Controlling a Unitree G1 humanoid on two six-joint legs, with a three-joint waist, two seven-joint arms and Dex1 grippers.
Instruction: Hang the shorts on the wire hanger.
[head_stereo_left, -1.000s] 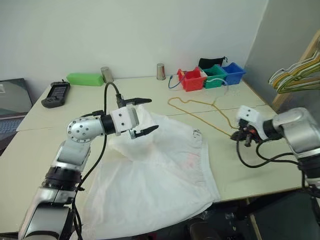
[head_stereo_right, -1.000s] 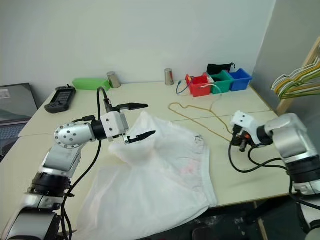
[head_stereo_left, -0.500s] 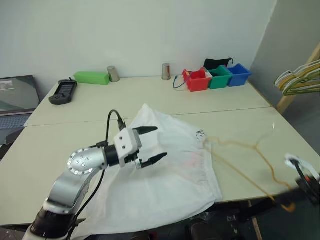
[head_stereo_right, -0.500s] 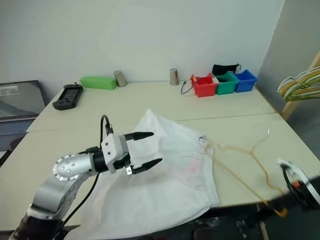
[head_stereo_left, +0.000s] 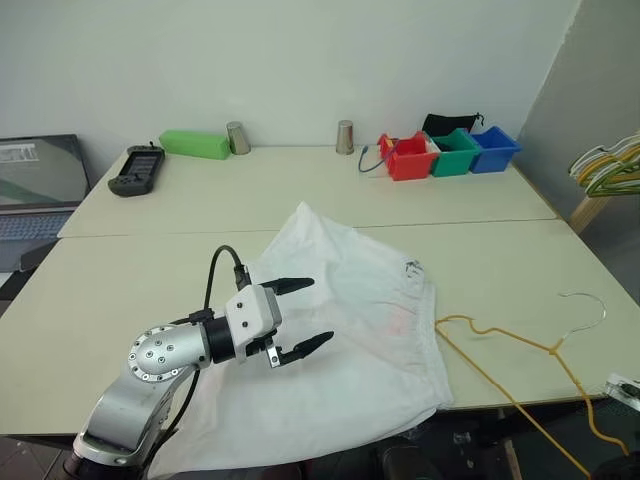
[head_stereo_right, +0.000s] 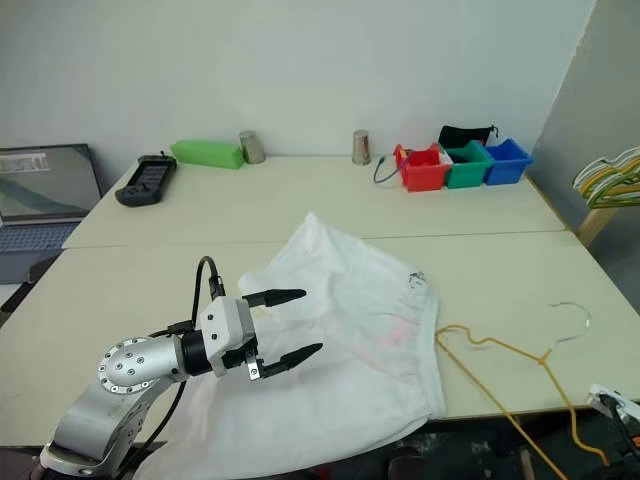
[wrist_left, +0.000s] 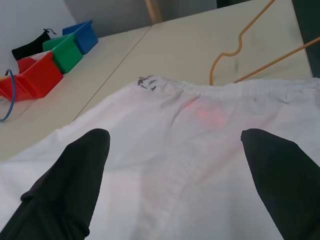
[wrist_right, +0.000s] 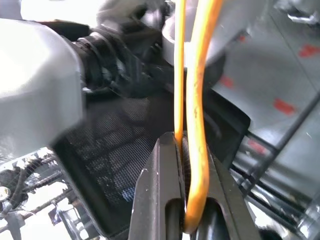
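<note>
Left eye view: my left gripper (head_stereo_left: 302, 318) hovers level over the shorts (head_stereo_left: 350, 330), fingers apart
My right gripper (wrist_right: 187, 220) pinches the wire hanger (head_stereo_left: 520, 350)

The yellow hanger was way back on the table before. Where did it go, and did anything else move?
The right gripper, shut on the wire hanger, dragged it from near the colored bins to the table's near right edge, partly overhanging. The left gripper, open and empty, pulled back nearer above the shorts. The shorts and bins stayed put.
</note>
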